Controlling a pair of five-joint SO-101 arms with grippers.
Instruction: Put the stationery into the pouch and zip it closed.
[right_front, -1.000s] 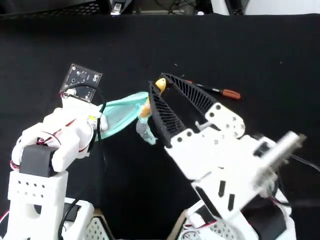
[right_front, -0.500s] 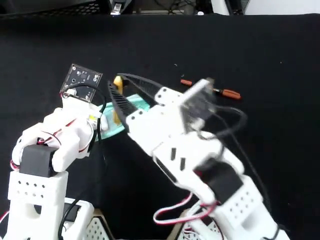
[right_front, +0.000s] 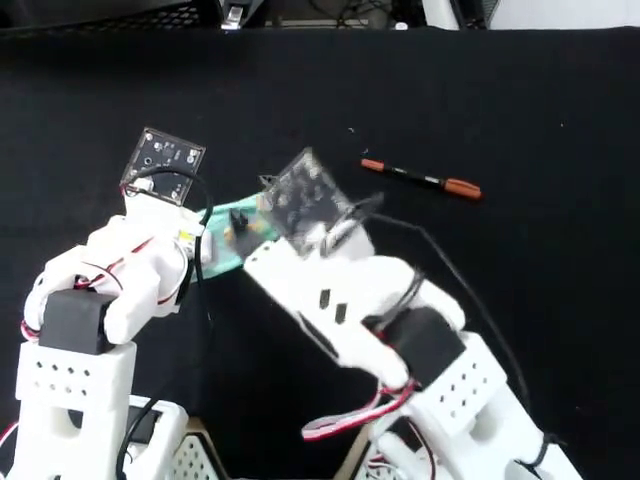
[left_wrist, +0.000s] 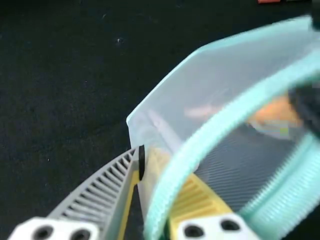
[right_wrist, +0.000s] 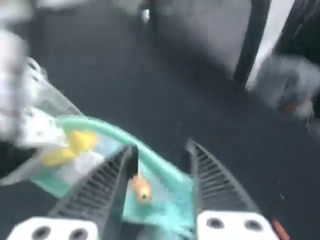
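The teal, see-through pouch (right_front: 232, 222) lies left of the table's middle. My left gripper (left_wrist: 142, 160) is shut on the pouch's (left_wrist: 215, 100) end beside the zip band. It also shows from the right wrist as a white arm with a yellow pad (right_wrist: 75, 144). My right gripper (right_wrist: 160, 150) hangs open just over the pouch (right_wrist: 165, 200), with a small orange piece (right_wrist: 140, 187) close to one finger (right_wrist: 112, 172). An orange shape (left_wrist: 272, 112) shows through the pouch wall. The right arm's wrist board (right_front: 300, 195) covers much of the pouch from above. An orange-capped pen (right_front: 420, 180) lies farther right.
The black table (right_front: 520, 100) stretches wide behind and to the right of the pen. The left arm's base (right_front: 70, 370) and the right arm's base (right_front: 450, 400) stand at the near edge. Dark gear lines the far edge.
The right arm has swung left from beside the pouch to right above it, bringing the yellow-tipped item along. The left arm has held still on the pouch.
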